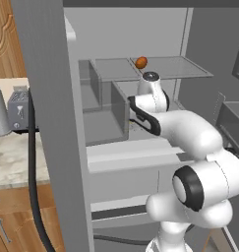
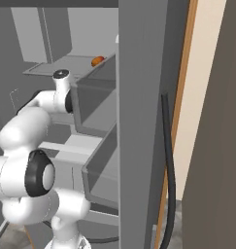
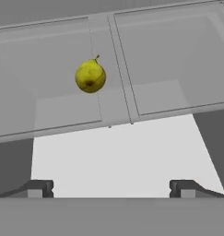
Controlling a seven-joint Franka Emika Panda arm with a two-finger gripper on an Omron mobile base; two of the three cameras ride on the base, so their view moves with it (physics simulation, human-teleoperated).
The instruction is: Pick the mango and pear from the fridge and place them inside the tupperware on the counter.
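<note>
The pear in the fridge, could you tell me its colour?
Yellow-green, with a small dark spot; the pear shows best in the hand view.

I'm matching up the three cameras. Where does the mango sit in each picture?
Left base view: mango upper middle, on the fridge's glass shelf.
Right base view: mango upper left, at the edge of the same shelf.
Hand view: not in it.
Shared landmark: that glass shelf.

base cams flanking – fridge (image 1: 52,123) shared
</note>
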